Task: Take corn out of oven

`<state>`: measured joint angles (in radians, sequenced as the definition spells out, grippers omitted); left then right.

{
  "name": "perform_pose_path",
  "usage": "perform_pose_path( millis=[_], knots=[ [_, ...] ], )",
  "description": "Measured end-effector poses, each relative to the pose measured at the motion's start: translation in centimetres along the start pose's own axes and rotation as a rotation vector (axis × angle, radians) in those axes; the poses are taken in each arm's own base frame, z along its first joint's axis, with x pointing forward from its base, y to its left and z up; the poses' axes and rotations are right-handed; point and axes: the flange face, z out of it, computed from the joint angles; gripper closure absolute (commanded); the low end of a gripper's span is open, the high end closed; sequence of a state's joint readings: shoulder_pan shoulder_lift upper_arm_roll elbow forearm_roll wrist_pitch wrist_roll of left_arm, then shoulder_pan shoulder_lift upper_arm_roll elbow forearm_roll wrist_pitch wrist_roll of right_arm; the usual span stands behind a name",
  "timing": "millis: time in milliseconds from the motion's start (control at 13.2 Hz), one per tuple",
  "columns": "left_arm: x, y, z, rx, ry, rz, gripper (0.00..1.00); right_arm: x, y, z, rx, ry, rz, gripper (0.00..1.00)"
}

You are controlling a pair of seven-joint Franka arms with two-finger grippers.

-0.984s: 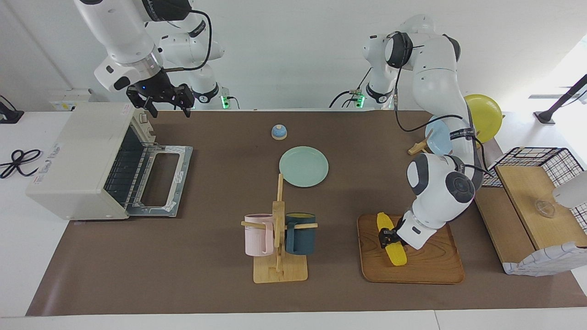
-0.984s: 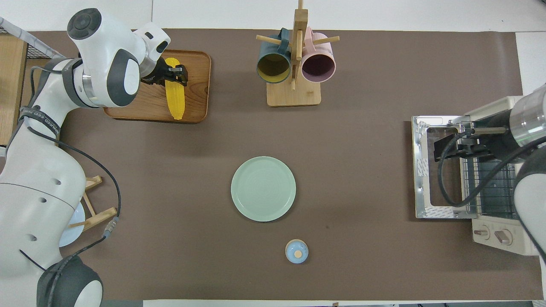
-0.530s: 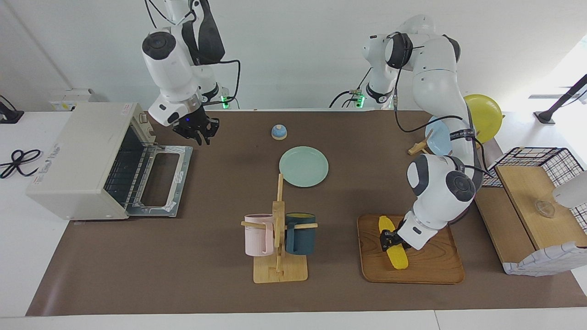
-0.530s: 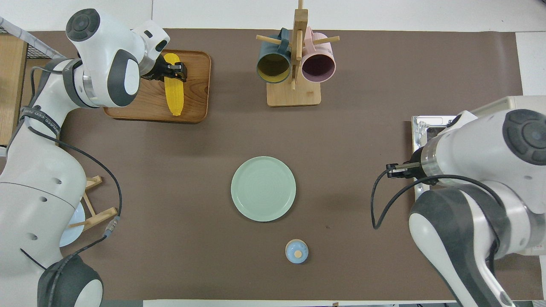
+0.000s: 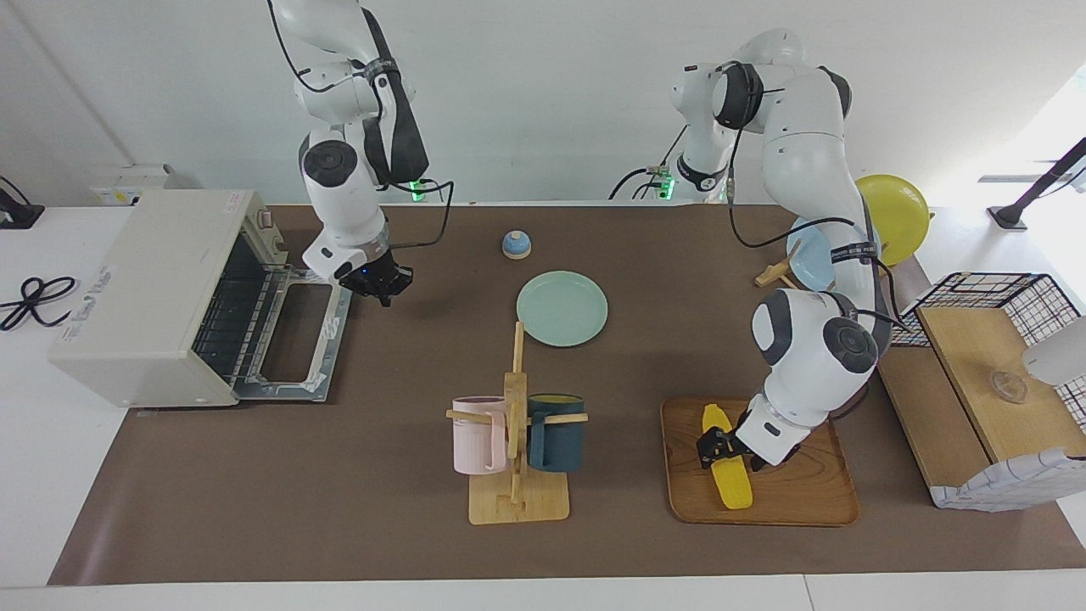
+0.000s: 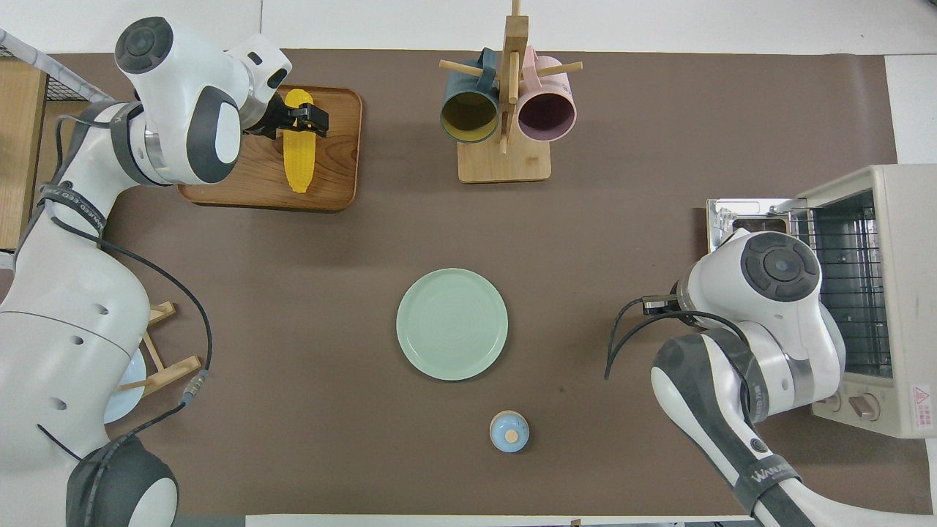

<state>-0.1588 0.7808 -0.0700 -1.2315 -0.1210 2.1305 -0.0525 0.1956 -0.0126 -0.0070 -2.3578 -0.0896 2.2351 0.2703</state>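
Observation:
The yellow corn [image 5: 733, 485] [image 6: 299, 162] lies on a wooden tray [image 5: 802, 502] [image 6: 338, 187] toward the left arm's end of the table, outside the oven. My left gripper [image 5: 715, 443] [image 6: 306, 121] is low over the cob's thick end, open, with a finger on each side of it. The cream oven [image 5: 144, 288] [image 6: 904, 293] stands at the right arm's end, its door [image 5: 293, 344] [image 6: 736, 219] dropped flat and only the bare wire rack showing inside. My right gripper [image 5: 380, 288] hangs shut and empty just over the table beside the door's edge. In the overhead view its own arm hides it.
A green plate [image 5: 562, 308] and a small blue bell [image 5: 516, 244] sit mid-table. A wooden mug rack [image 5: 514, 501] with a pink and a dark blue mug stands beside the tray. A plate stand with blue and yellow plates [image 5: 891, 216] and a wire basket [image 5: 984, 293] crowd the left arm's end.
The right arm swung from above the oven's top corner down to beside the open door, and its gripper shut. The left gripper spread its fingers.

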Motion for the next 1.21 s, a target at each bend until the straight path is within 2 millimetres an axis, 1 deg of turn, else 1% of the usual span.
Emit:
perform_pose_path(
  millis=[76,227,379,606,681,833,909,1060,1136,1211],
  knots=[
    [0.0,0.2,-1.2,0.000,-0.005,0.003,0.00,-0.5,0.5,0.7,-0.001,-0.005,0.013,1.00],
    [-0.2,0.8,-4.8,-0.001,-0.009,0.010,0.00,-1.6,2.1,1.8,-0.008,-0.024,0.039,1.00],
    [-0.8,0.5,-9.6,0.003,-0.023,0.005,0.00,-2.4,4.1,2.7,-0.015,-0.040,0.070,1.00],
    [-2.5,-1.3,-16.7,0.012,-0.056,-0.019,0.00,-2.9,4.9,3.0,-0.015,-0.042,0.084,1.00],
    [-3.4,-1.9,-19.2,0.017,-0.066,-0.029,0.00,-2.9,5.1,3.0,-0.016,-0.041,0.087,1.00],
    [-5.5,-2.8,-23.4,0.026,-0.100,-0.044,0.00,-2.9,5.3,3.0,-0.043,-0.035,0.065,1.00],
    [-6.8,-3.2,-25.3,0.031,-0.123,-0.051,0.00,-2.9,5.1,3.0,-0.061,-0.031,0.042,1.00],
    [-9.2,-3.6,-28.5,0.058,-0.146,-0.057,0.00,-3.0,4.5,2.9,-0.100,-0.029,0.003,1.00],
    [-10.6,-3.5,-29.9,0.070,-0.147,-0.056,0.00,-2.8,4.4,2.4,-0.111,-0.039,-0.001,1.00],
    [-12.2,-3.3,-31.0,0.081,-0.150,-0.055,0.00,-2.4,4.3,1.4,-0.122,-0.059,0.000,1.00]
  ],
)
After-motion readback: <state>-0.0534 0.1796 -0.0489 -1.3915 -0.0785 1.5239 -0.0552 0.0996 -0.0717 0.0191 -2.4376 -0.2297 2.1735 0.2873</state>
